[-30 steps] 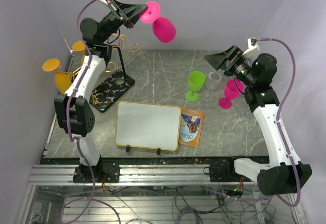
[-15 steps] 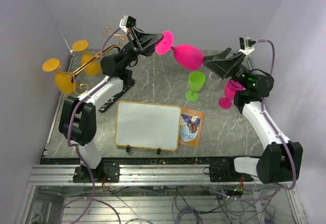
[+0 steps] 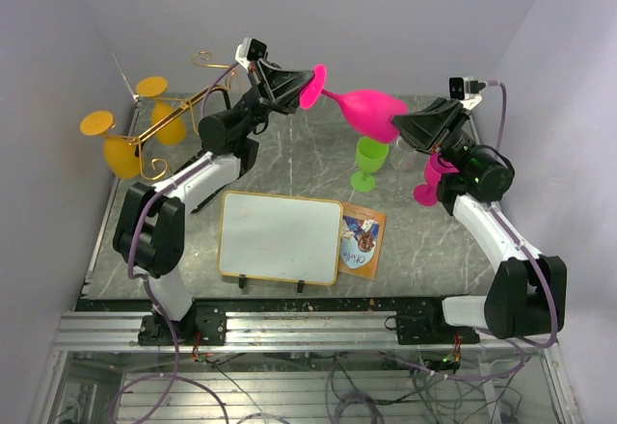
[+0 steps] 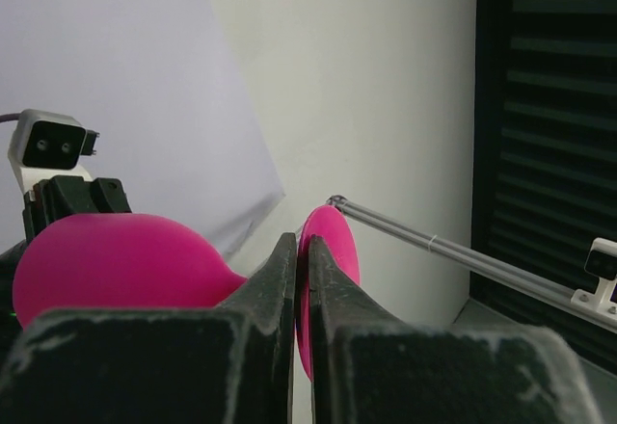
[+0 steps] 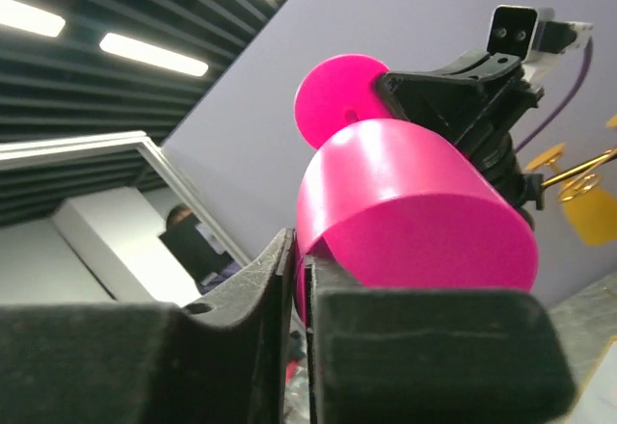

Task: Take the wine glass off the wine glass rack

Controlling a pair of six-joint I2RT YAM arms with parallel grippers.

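The pink wine glass [image 3: 362,108] hangs on its side in the air above the middle of the table, clear of the wine glass rack [image 3: 183,114] at the far left. My left gripper [image 3: 307,85] is shut on the glass's round foot [image 4: 333,241], the bowl [image 4: 116,260] lying to its left in the left wrist view. My right gripper [image 3: 403,125] is at the other end. In the right wrist view its fingers [image 5: 280,270] pinch the wall of the bowl [image 5: 415,212] at the rim. Gold arms of the rack still carry several orange glasses [image 3: 120,154].
A green glass [image 3: 369,159], a second pink glass [image 3: 434,175] and a clear cup [image 3: 407,151] stand on the marble table at the right. A framed whiteboard [image 3: 280,236] and a picture card [image 3: 362,239] lie near the front.
The left arm swung the pink glass down and right from high above the rack. The right arm rose to meet it and its jaws closed on the bowl's rim.
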